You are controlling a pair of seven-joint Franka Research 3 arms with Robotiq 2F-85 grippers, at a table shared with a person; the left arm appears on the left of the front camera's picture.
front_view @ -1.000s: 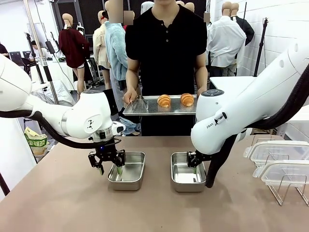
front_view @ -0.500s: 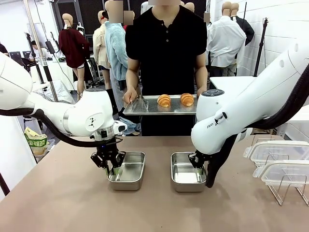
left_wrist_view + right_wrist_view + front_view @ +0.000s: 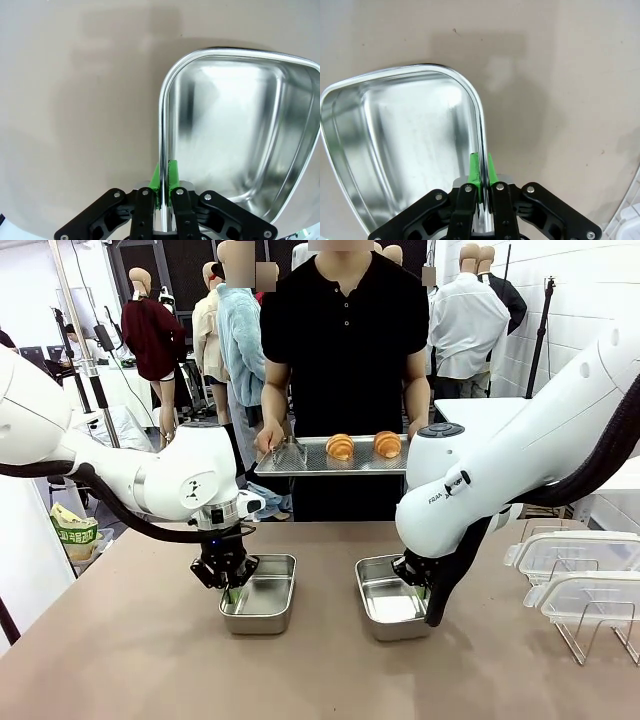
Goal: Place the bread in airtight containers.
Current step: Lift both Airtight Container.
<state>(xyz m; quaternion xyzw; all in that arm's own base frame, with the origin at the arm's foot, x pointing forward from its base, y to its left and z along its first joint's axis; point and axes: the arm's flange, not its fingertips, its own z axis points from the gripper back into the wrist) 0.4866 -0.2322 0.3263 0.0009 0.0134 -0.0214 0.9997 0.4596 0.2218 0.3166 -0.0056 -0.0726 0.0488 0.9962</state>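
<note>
Two white robot arms reach down to a brown bench (image 3: 140, 660). The left claw (image 3: 228, 585) is closed tight on the thin side wall of the left tin (image 3: 258, 623). In the left wrist view the steel rim is pinched between the claw's two sides. The right claw (image 3: 415, 575) is clamped the same way on a side wall of the right tin (image 3: 400, 630).

Both shallow steel tins are empty and lie side by side near the middle of the bench. The bread (image 3: 340, 447), two golden croissant-shaped rolls, lies on a flat steel tray (image 3: 300, 462). A person standing at the far side holds the tray, well apart from the tins. Clear lids (image 3: 570, 555) rest on a wire rack (image 3: 590, 645) at the robot's right.

The tins look stiff, light and slippery, so a pinch on the rim may let them swing or slide. The bread looks soft and flaky, easily crushed. A gentle hold across its thick middle would likely suit it best.
</note>
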